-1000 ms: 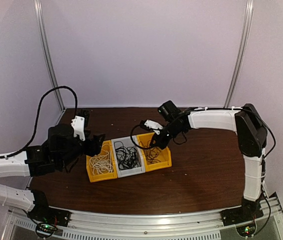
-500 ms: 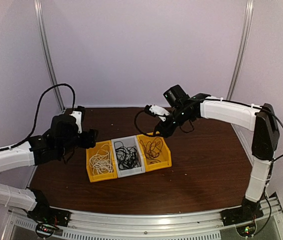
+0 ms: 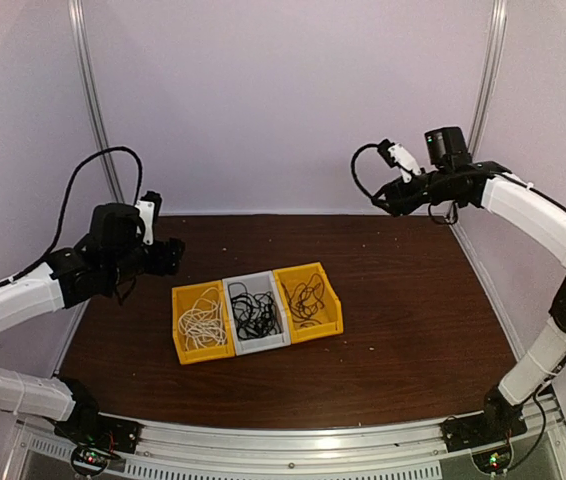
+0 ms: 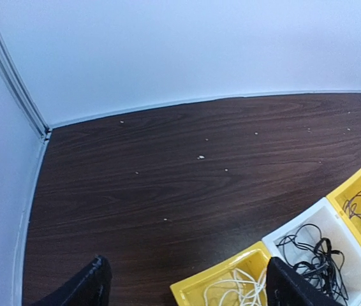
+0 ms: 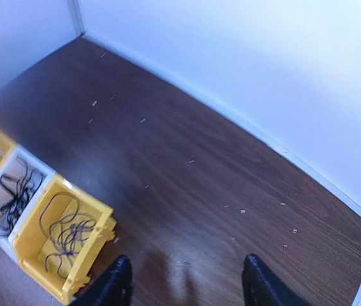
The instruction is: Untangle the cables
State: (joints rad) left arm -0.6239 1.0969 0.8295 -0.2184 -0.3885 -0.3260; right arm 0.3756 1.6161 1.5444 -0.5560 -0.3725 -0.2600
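Handling: we judge the cables light, limp and thin, so a lifted strand will sag and may drag its neighbours along or slip from a loose pinch.
Where to take hold: we would pick a loop standing proud of its pile, or a free end, rather than the knotted middle.
White cable (image 3: 200,325): a loose heap of pale loops in the left yellow bin (image 3: 176,322).
Black cables (image 3: 253,310): the densest tangle, with several strands crossing, in the grey-white middle bin (image 3: 246,280).
Purple cable (image 3: 306,298): dark, open coils that look purplish from the right wrist, in the right yellow bin (image 3: 336,312).
Place: the three bins touch side by side in a row at the middle of the table (image 3: 413,320).
Left gripper (image 3: 168,257): raised over the far left of the table, fingers spread wide, nothing between them.
Right gripper (image 3: 378,197): high at the far right, well apart from the bins, fingers also parted and bare.
Progress: the cables appear sorted by colour; we cannot tell whether the black ones are knotted.
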